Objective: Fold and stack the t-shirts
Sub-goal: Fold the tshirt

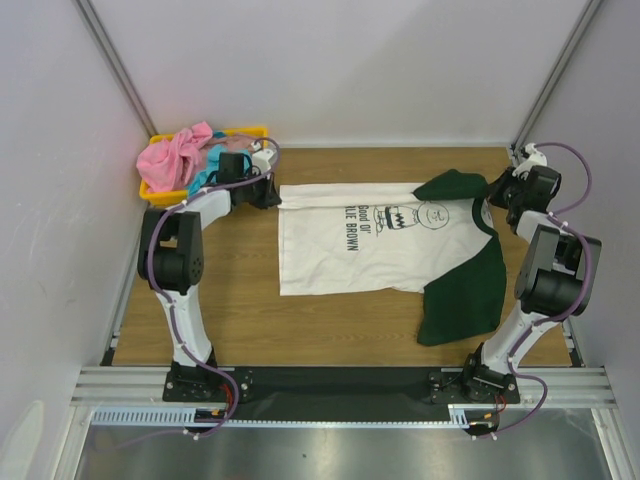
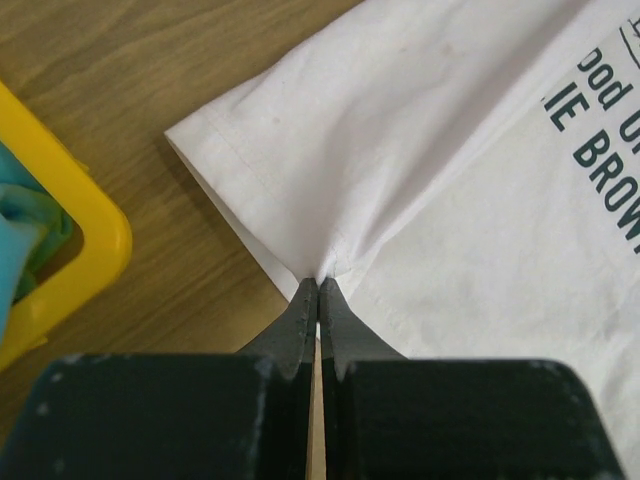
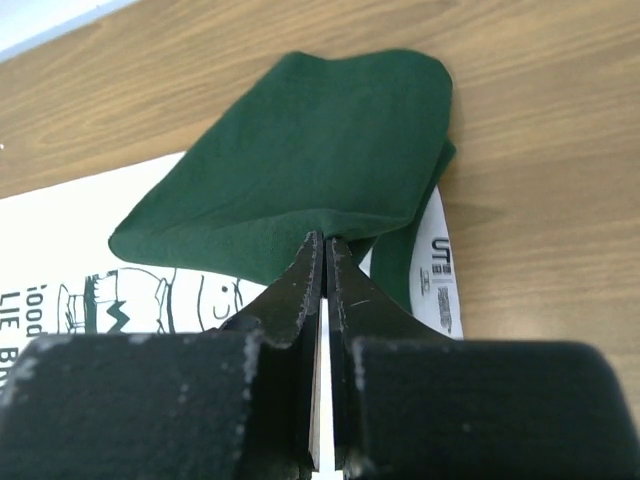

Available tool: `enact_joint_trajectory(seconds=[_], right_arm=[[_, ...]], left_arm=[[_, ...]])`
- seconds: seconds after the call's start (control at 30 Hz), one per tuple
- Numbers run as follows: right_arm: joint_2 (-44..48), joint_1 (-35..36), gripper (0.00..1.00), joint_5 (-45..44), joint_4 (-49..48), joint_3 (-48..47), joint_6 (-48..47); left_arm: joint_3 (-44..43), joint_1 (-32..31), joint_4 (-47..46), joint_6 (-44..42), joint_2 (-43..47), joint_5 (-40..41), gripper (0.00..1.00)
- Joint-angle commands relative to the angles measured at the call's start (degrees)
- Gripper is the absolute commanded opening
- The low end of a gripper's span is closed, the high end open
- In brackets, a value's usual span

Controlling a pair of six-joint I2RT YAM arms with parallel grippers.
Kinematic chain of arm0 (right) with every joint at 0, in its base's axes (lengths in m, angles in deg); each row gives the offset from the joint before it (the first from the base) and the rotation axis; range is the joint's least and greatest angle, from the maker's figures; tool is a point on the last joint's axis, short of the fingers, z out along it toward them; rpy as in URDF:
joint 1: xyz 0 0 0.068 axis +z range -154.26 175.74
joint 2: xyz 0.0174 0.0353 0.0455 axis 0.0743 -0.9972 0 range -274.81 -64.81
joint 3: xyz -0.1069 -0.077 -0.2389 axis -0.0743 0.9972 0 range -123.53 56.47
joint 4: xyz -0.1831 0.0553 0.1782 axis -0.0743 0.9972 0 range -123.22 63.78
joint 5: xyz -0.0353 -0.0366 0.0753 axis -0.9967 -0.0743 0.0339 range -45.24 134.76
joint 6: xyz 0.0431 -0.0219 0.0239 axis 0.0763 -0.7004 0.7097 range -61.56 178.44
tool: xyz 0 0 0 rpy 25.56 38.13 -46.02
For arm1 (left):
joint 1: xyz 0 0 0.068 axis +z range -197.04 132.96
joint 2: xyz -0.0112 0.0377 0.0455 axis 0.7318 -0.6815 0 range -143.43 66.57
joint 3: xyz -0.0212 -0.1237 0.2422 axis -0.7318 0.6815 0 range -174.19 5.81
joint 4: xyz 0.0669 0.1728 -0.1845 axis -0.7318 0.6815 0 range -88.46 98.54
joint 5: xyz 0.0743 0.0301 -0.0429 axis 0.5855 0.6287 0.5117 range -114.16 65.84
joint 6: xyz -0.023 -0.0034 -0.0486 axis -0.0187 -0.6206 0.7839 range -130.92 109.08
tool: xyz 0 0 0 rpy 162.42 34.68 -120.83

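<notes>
The white t-shirt with dark green sleeves lies spread on the wooden table, cartoon print up. My left gripper is shut on its white hem corner at the far left. My right gripper is shut on the far green sleeve, which is folded over the print near the collar. The other green sleeve lies flat at the near right. A pink shirt and a turquoise shirt are piled in the yellow tray at the far left.
The yellow tray's rim sits just left of my left gripper. White walls with metal frame posts enclose the table on three sides. The metal base rail runs along the near edge.
</notes>
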Motion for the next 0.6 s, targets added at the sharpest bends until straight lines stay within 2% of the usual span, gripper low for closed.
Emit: enact_joint_trajectory(seconds=[0.0,0.57], right_arm=[[3.96,-0.47,0.0,-1.47,-0.49,1.21,-1.98],[6.34,-2.49,0.0,-3.06,0.91,6.22,-4.18]], left_arm=[[2.02,0.48,-1.54,-1.6,4.23,-1.6,0.0],[3.78,0.48,0.31,-2.74,3.53,-1.25,0.0]])
